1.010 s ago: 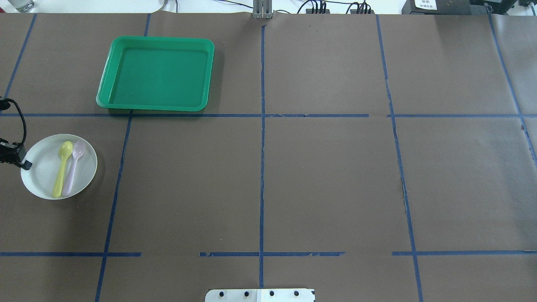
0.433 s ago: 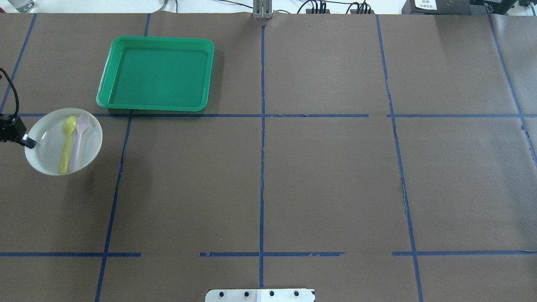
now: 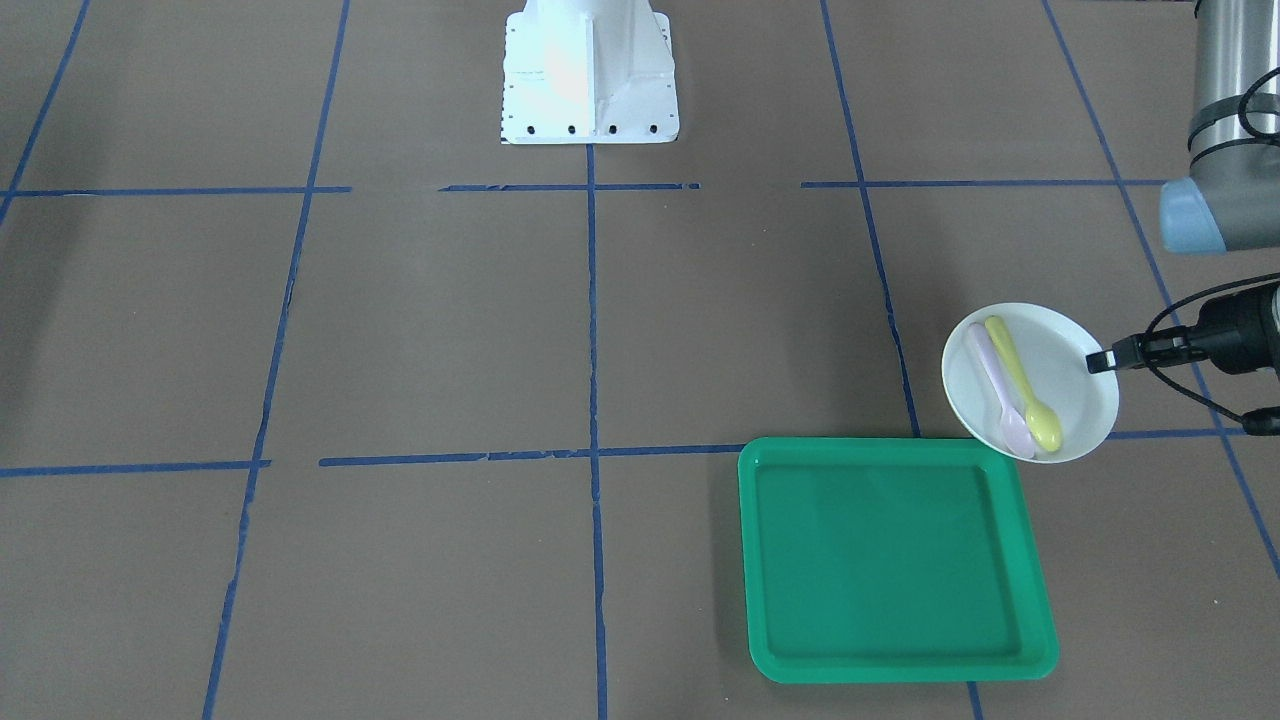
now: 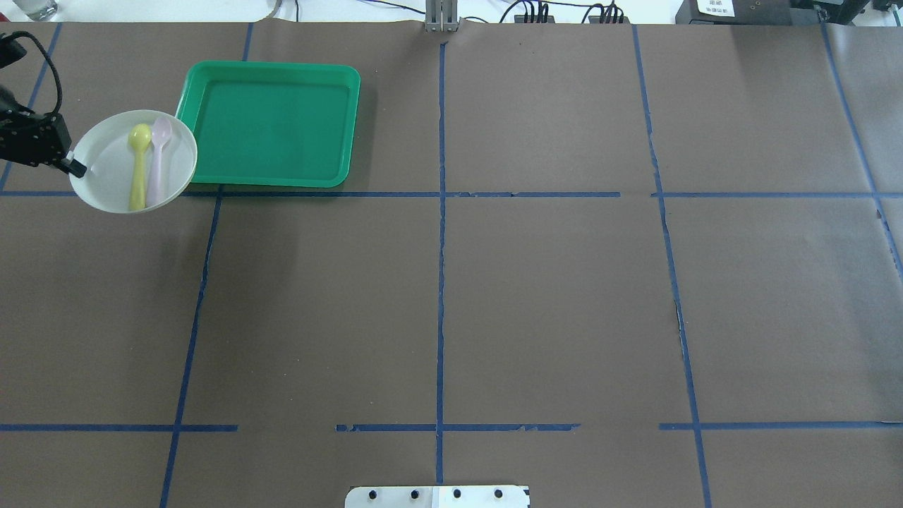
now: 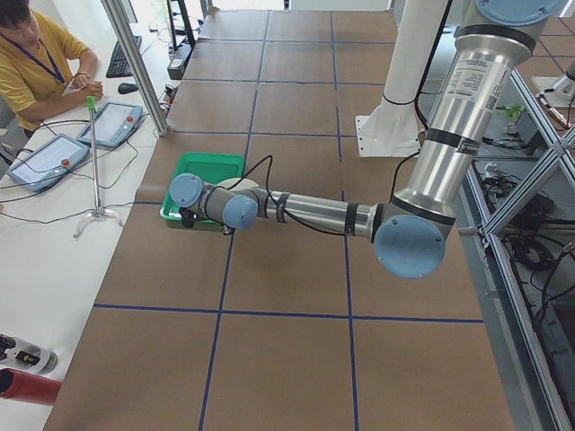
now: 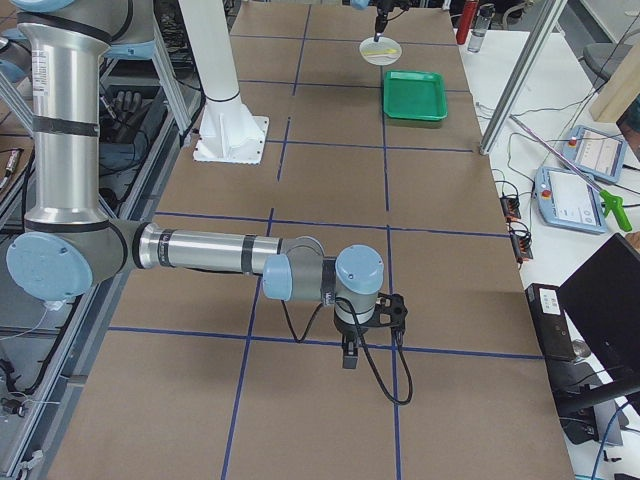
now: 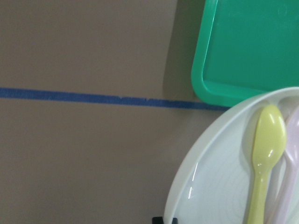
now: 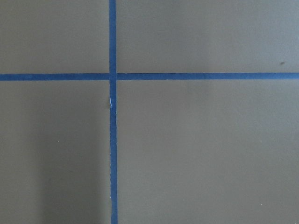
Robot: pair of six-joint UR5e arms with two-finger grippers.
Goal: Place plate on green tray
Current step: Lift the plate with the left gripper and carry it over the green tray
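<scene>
The white plate (image 4: 102, 169) carries a yellow spoon (image 4: 139, 166) and a pink spoon (image 4: 158, 159). My left gripper (image 4: 74, 168) is shut on the plate's left rim and holds it above the table, its right edge overlapping the left rim of the green tray (image 4: 268, 127). In the front view the plate (image 3: 1075, 395) hangs at the corner of the tray (image 3: 890, 560), with the gripper (image 3: 1100, 362) on its rim. The left wrist view shows the plate (image 7: 210, 186) and the tray corner (image 7: 252, 46). My right gripper (image 6: 348, 360) shows only in the right side view; it is open and empty.
The robot's white base (image 3: 588, 70) stands at the table's near middle edge. Blue tape lines cross the brown table cover. A glass (image 4: 35, 8) and cables lie beyond the far edge. A person (image 5: 36, 54) sits with teach pendants off the far side.
My left gripper has carried the plate with both spoons away from the robot and slightly right, from the near-left area up to the tray's left edge.
</scene>
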